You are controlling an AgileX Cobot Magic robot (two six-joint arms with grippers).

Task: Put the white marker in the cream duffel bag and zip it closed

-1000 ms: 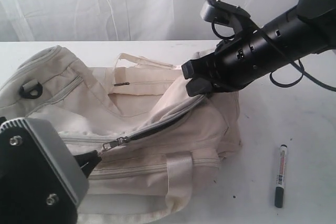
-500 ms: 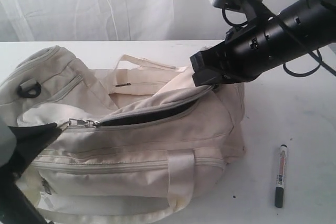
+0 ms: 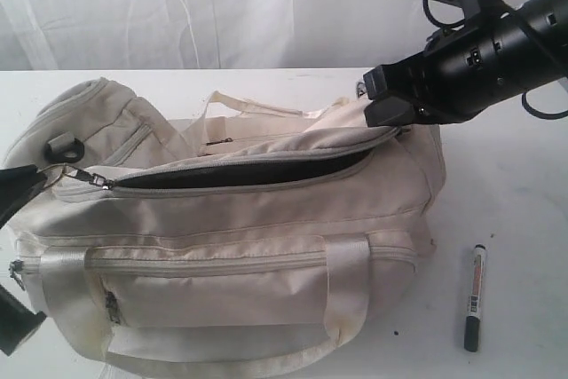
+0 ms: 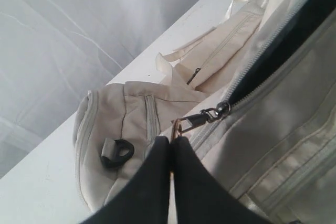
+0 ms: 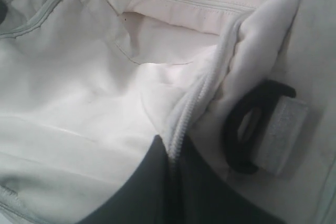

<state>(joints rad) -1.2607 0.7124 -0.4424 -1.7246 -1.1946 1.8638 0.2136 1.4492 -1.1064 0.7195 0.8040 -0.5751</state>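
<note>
Left fingers (image 4: pixel 149 184), right fingers (image 5: pixel 137 188) tension cream duffel bag (image 3: pixel 266 219).
Clamped on zipper pull (image 4: pixel 197 120) and end seam (image 5: pixel 195 103), so mouth (image 3: pixel 248 174) gapes; white marker (image 3: pixel 476 297) lies outside.

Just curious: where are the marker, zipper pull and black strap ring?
white marker (image 3: pixel 475 297), exterior view, labelled barrel.
zipper pull (image 4: pixel 197 119), left wrist view, metal clasp.
black strap ring (image 5: pixel 231 135), right wrist view, its rim.

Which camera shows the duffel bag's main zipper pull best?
The left wrist view: the zipper pull sits close and sharp, its tan cord loop pinched by the shut left end effector. The exterior view shows it small at one end of the cream duffel bag. The right wrist view misses it.
</note>
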